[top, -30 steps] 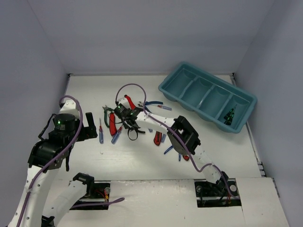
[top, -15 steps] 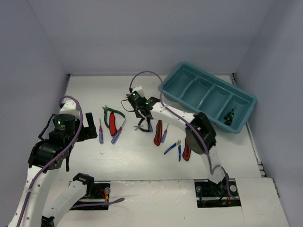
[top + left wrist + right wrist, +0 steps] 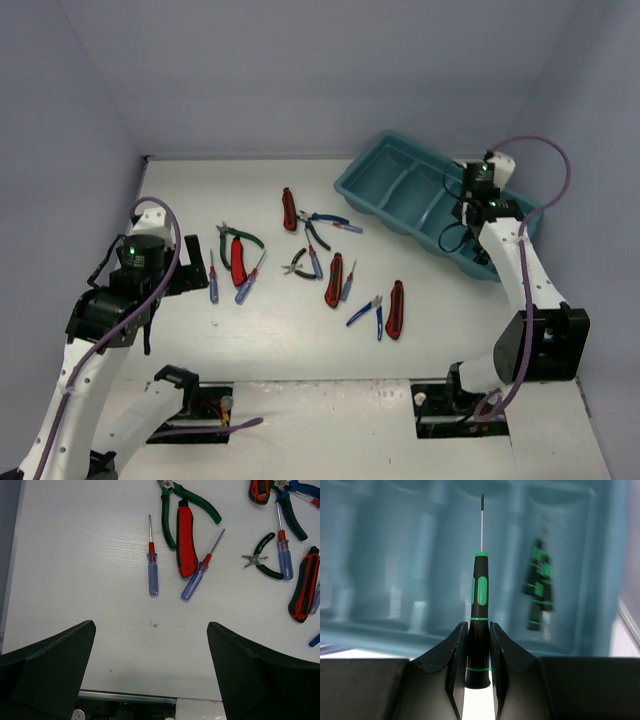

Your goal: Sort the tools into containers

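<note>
Screwdriver (image 3: 480, 592) along jaws, tip toward tray (image 3: 380, 625)

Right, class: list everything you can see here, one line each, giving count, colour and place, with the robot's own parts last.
tray: one, teal, four compartments, table's far right
knives: four, red, spread mid-table
pliers: about four, green, blue or dark handles, among the knives
blue screwdrivers: about five, blue handles, among the knives
green screwdriver: one, green-black, above the tray
tools in tray: blurred, count unclear, green-black, right-end compartment
table: one, white, under everything
left pincer: one, black, open, above the table's left
right pincer: one, black, shut on the green screwdriver
</note>
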You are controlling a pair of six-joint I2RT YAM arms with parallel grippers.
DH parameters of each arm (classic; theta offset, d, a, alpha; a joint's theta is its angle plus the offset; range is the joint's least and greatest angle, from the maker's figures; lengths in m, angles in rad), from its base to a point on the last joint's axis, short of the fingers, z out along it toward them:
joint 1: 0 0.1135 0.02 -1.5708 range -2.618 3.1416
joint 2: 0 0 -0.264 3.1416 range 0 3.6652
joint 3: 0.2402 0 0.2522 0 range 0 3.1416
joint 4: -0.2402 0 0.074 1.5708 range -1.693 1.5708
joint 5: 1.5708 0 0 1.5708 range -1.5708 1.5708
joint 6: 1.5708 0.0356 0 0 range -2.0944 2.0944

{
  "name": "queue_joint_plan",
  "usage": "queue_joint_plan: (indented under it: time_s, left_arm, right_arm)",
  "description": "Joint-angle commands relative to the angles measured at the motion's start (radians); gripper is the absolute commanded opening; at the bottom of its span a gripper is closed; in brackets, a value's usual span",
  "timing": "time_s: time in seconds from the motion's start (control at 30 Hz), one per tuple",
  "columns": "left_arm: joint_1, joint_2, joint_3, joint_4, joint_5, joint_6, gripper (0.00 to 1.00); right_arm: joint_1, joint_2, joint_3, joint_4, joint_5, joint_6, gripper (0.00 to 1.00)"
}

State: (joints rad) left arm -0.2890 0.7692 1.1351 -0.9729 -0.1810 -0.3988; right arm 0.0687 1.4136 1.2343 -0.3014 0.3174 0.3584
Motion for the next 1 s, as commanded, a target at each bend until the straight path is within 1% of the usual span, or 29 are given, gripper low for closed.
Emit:
queue_joint_plan:
  time_s: [0.0, 0.07, 0.13, 0.2, 0.23, 0.27, 0.3, 0.37, 0.43, 0.47, 0.57, 0.63, 0.7, 0.83, 0.9, 0.97]
  left_arm:
    - [-0.002, 0.014, 0.054, 0.025, -0.007, -0.010, 0.92]
    - [-0.002, 0.012, 0.051, 0.025, -0.006, -0.008, 0.92]
    - [-0.002, 0.009, 0.049, 0.025, -0.008, -0.007, 0.92]
    - [-0.002, 0.003, 0.046, 0.023, -0.008, -0.002, 0.92]
    - [-0.001, -0.001, 0.046, 0.023, -0.008, 0.002, 0.92]
    - [-0.001, -0.004, 0.045, 0.022, -0.009, 0.003, 0.92]
    - [-0.001, -0.009, 0.045, 0.022, -0.009, 0.004, 0.92]
    - [-0.002, -0.015, 0.046, 0.022, -0.008, 0.008, 0.92]
    - [-0.002, -0.019, 0.044, 0.023, -0.008, 0.012, 0.92]
    - [-0.002, -0.021, 0.043, 0.023, -0.006, 0.013, 0.92]
    - [-0.002, -0.015, 0.047, 0.025, -0.004, 0.031, 0.92]
    - [-0.001, -0.007, 0.051, 0.026, 0.000, 0.047, 0.92]
    - [-0.002, -0.001, 0.055, 0.027, 0.002, 0.062, 0.92]
    - [-0.002, 0.012, 0.059, 0.028, 0.006, 0.095, 0.92]
    - [-0.002, 0.015, 0.061, 0.029, 0.013, 0.110, 0.92]
    - [-0.002, 0.016, 0.060, 0.029, 0.016, 0.122, 0.92]
  right_arm:
    - [-0.184, 0.006, -0.043, 0.002, -0.074, 0.000, 0.00]
    - [-0.252, 0.044, -0.043, 0.002, -0.099, 0.003, 0.03]
    - [-0.283, 0.073, -0.032, 0.001, -0.109, 0.006, 0.05]
    - [-0.308, 0.096, -0.024, 0.001, -0.106, 0.014, 0.10]
    - [-0.315, 0.104, -0.020, 0.001, -0.102, 0.021, 0.14]
    - [-0.322, 0.117, -0.017, 0.001, -0.102, 0.022, 0.22]
    - [-0.330, 0.125, -0.013, -0.001, -0.107, 0.022, 0.26]
    - [-0.339, 0.130, 0.001, -0.005, -0.116, 0.013, 0.39]
    - [-0.335, 0.122, 0.012, -0.010, -0.145, 0.001, 0.48]
    - [-0.329, 0.121, 0.018, -0.010, -0.159, -0.002, 0.50]
    - [-0.248, 0.072, 0.047, -0.014, -0.178, -0.090, 0.52]
    - [-0.145, 0.045, 0.065, -0.012, -0.196, -0.153, 0.52]
    - [-0.050, 0.039, 0.090, -0.013, -0.263, -0.273, 0.53]
    - [0.223, 0.035, 0.096, -0.015, -0.320, -0.442, 0.53]
    - [0.340, 0.062, 0.100, -0.015, -0.374, -0.490, 0.53]
    - [0.434, 0.112, 0.110, -0.016, -0.392, -0.520, 0.53]
